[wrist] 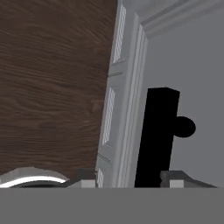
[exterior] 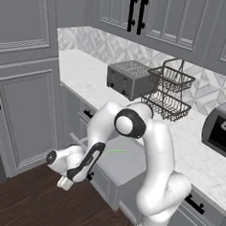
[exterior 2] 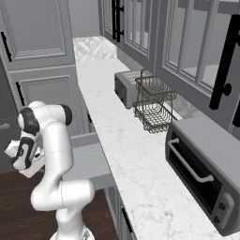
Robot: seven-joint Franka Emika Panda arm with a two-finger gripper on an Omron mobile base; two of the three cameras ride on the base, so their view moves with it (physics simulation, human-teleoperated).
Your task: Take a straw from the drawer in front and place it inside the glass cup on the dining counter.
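Straw [exterior: 117,151] is seen lying loose in the pulled-out drawer [exterior: 130,166], toward its back edge. At the drawer front, the hand [wrist: 131,181] is parted around the black handle [wrist: 156,135], gripping nothing. The handle could be clipped on withdrawal, nudging the drawer.

the arm [exterior: 150,151] hides part of the open drawer [exterior: 125,166].

Straw [exterior: 117,151] in open drawer [exterior: 130,165], below toaster [exterior: 129,78].
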